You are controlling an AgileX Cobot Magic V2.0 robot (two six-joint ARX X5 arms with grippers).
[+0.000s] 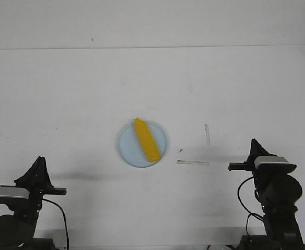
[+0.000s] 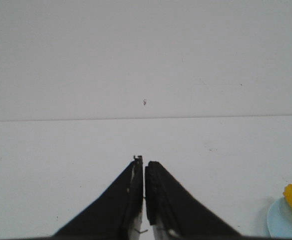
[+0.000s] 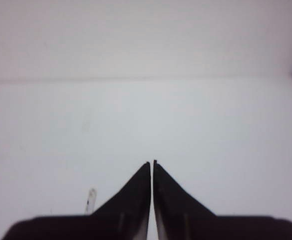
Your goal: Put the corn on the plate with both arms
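Black pointed left gripper [image 2: 144,165] and right gripper [image 3: 151,164] are both closed on nothing, near the desk's [image 1: 63,94] front corners. Mid-desk, the round pale-blue plate [image 1: 127,148] holds the yellow-orange plastic corn cob [image 1: 145,139].

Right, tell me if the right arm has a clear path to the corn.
Probably yes: only bare table lies between the right gripper and the corn on the plate, though its jaws are shut.

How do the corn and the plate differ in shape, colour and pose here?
The corn is a long, tapered cob; the plate is round and shallow. The corn is bright yellow-orange, the plate pale blue. The corn lies diagonally on the plate, which sits flat on the table. The corn looks bumpy, the plate smooth and plain.
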